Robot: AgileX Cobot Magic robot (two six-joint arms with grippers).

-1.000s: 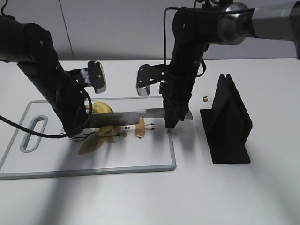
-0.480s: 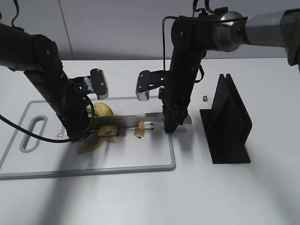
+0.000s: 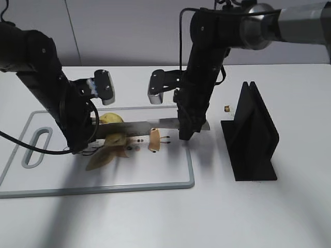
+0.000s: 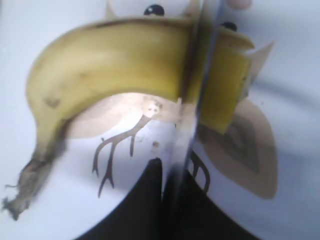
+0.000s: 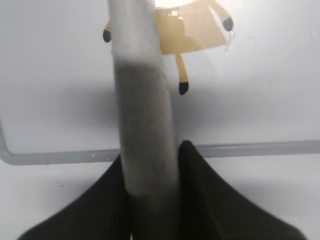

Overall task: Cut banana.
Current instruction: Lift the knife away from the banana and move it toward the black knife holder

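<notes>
A yellow banana (image 3: 110, 119) lies on the white cutting board (image 3: 155, 173), partly behind the knife (image 3: 145, 125). The knife runs level across it, held at both ends. My left gripper (image 3: 85, 142) is shut on the blade's left end. My right gripper (image 3: 187, 132) is shut on the right end. In the left wrist view the thin blade (image 4: 192, 125) crosses the banana (image 4: 115, 65), with a short end piece (image 4: 222, 90) to its right; the jaws (image 4: 170, 200) pinch the blade. In the right wrist view the grey knife (image 5: 142, 110) sits between the fingers (image 5: 150, 200).
A black knife stand (image 3: 253, 139) stands right of the board. A small brass object (image 3: 226, 109) lies on the table beside it. The board has a handle slot (image 3: 37, 147) at its left and printed animal drawings (image 3: 154, 140). Its grey rim (image 5: 250, 148) shows below the right gripper.
Both arms pressed the knife down onto the banana half a second ago and have since lifted it back up a little. The banana stays on the board.
</notes>
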